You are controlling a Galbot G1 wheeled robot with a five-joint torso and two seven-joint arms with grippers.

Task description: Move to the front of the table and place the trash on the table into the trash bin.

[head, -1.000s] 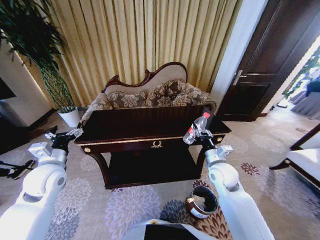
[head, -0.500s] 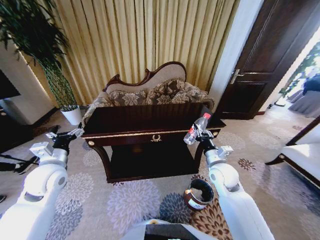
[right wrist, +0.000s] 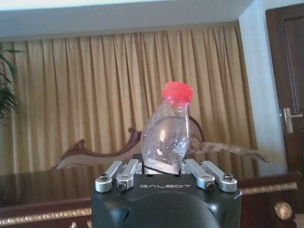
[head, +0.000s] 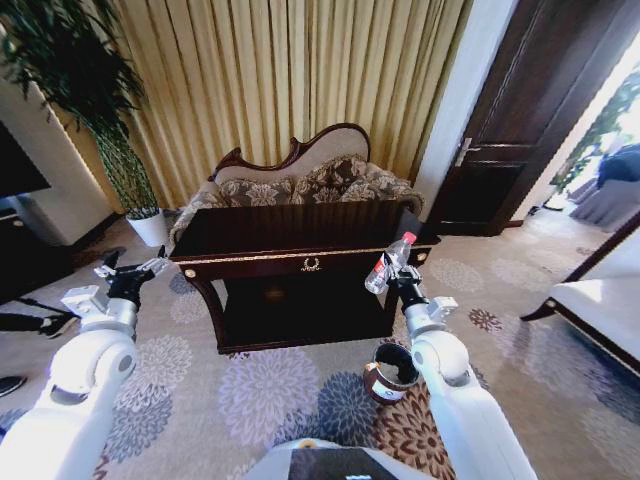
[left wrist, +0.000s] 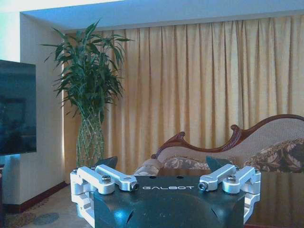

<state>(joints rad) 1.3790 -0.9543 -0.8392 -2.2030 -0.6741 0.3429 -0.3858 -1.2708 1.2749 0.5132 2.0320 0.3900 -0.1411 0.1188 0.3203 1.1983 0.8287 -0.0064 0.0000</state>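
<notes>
Your right gripper (head: 392,277) is clamped on the bottle (head: 389,263), held upright off the table's (head: 290,262) right front corner, with the bin (head: 389,372) on the carpet below that corner. Your left gripper (head: 133,274) idles with its jaws apart off the table's left end.

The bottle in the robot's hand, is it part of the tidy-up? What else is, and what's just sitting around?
Part of the job: bottle, right gripper holding it, trash bin, table.

Just sitting around: sofa, plant, curtains, door.
</notes>
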